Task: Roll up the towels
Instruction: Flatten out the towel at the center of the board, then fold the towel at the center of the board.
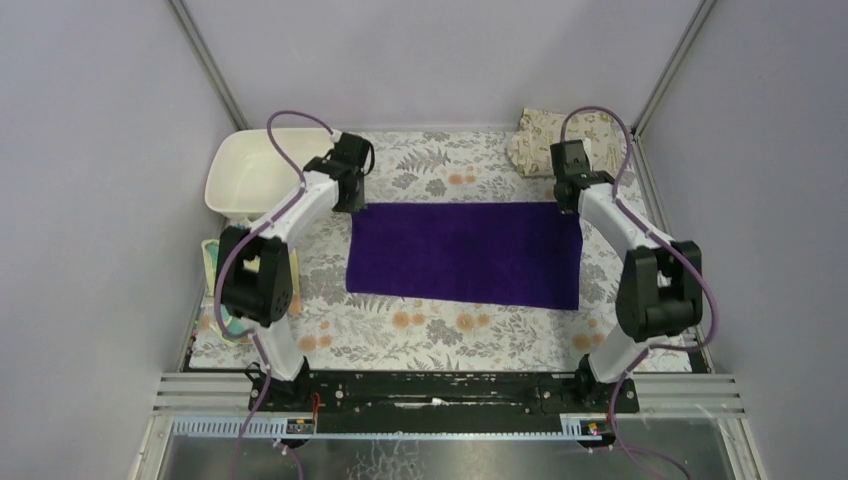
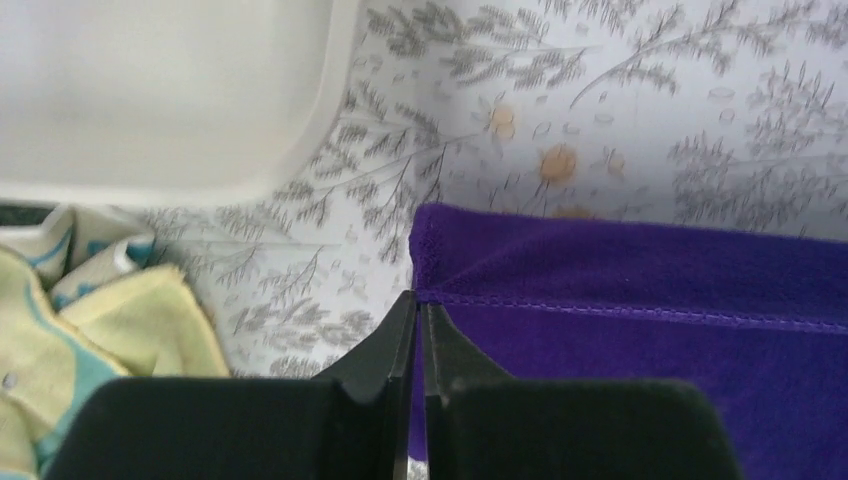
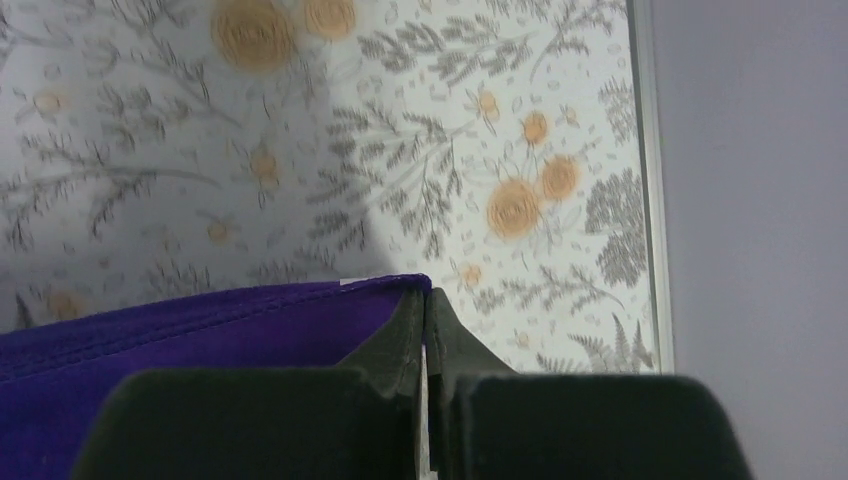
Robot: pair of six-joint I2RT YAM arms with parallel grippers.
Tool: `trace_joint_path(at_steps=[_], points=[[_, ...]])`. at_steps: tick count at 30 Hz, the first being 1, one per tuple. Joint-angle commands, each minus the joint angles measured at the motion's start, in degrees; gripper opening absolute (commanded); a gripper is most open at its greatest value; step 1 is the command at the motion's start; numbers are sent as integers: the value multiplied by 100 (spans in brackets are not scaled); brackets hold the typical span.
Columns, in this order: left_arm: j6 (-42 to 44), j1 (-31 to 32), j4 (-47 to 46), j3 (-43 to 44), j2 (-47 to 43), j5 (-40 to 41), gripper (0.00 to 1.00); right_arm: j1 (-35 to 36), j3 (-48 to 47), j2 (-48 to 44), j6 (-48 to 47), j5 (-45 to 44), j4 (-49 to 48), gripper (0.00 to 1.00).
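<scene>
The dark purple towel (image 1: 465,254) is spread out over the middle of the flowered table cover, its far edge held up by both grippers. My left gripper (image 1: 350,203) is shut on its far left corner; the left wrist view shows the jaws closed on the hem (image 2: 418,297) of the purple towel (image 2: 650,330). My right gripper (image 1: 570,205) is shut on the far right corner, seen pinched in the right wrist view (image 3: 425,296). The pale yellow towel with teal marks (image 2: 70,350) lies bunched at the left table edge (image 1: 215,290). The teal towel with white swirls is not clearly in view.
A white tub (image 1: 250,172) stands at the back left, close to my left gripper. A beige leaf-printed folded cloth (image 1: 560,135) lies at the back right corner. Grey enclosure walls and metal rails (image 3: 645,180) border the table.
</scene>
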State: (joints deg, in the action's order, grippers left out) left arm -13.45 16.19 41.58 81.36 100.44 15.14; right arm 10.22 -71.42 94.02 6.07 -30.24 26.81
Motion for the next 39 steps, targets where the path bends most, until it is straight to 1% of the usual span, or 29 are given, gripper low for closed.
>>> trace_joint_path(at_steps=[1,4,6,11,14,20,22,27,33,39], points=[[112,-237,-511,794,575,-161,0,-146,-451,341,-377,146,-1103,0],[203,-282,-675,1078,791,-223,0,-314,-516,549,-595,268,-1367,0],[236,-283,-714,1153,863,-270,0,-405,-512,617,-757,505,-1526,0],[307,-283,-758,872,748,-155,0,-427,-350,515,-826,718,-1427,0],[318,-328,-913,719,639,-121,0,-446,-134,385,-724,599,-1608,0],[303,-379,-790,961,784,-244,0,-490,-419,642,-775,615,-1484,0],[280,-379,-798,732,668,-265,0,-489,-378,623,-644,613,-1295,0],[275,-379,-814,165,314,-201,0,-487,250,171,-368,534,-1321,0],[81,-379,-748,-366,-117,-352,0,-490,761,-351,-42,438,-998,0],[-86,-380,-664,-948,-578,-435,0,-485,1084,-793,568,928,-375,0]])
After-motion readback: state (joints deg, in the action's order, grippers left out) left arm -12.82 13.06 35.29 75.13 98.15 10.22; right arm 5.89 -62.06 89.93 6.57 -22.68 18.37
